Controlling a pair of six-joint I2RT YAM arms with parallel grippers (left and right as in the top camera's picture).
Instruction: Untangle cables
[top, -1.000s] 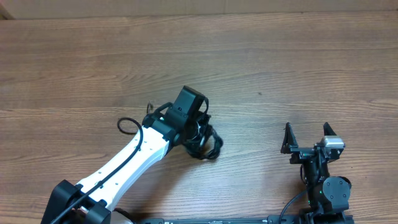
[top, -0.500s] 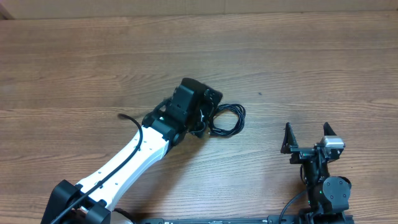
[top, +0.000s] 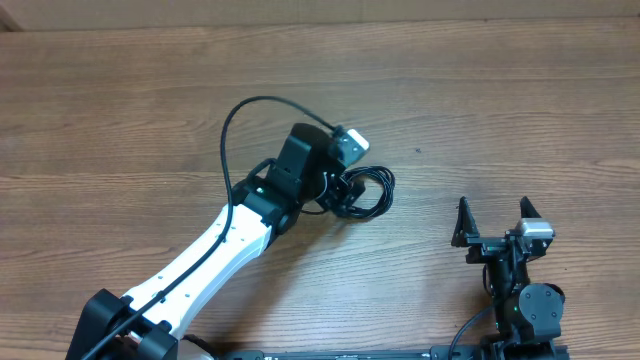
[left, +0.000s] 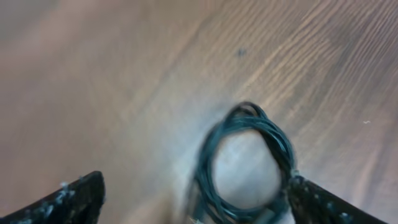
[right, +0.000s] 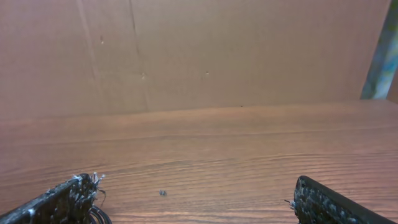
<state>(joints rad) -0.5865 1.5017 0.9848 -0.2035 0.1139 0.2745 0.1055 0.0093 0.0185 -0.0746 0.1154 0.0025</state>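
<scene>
The cables (top: 367, 190) lie as one coiled black bundle on the wooden table, right of centre. My left gripper (top: 343, 183) hovers at the bundle's left edge, open. In the left wrist view, which is blurred, the coil (left: 245, 158) sits between the wide-apart fingers (left: 71, 199), with its right side close to the right one. I cannot tell the two cords apart within the bundle. My right gripper (top: 493, 213) stands open near the table's front right, well clear of the bundle, with nothing between its fingers (right: 339, 202). An edge of the coil (right: 99, 216) shows beside its left finger.
A thin black cord (top: 232, 125) arcs high from the left arm's white link (top: 215, 250) to the wrist head; it looks like the arm's own lead. A cardboard wall (right: 199, 50) stands behind the table's far edge.
The left gripper carried the bundle up and to the right, then opened and let it go on the table. Its wrist turned and the thin cord sprang into a wide arc. The right arm stayed still.
</scene>
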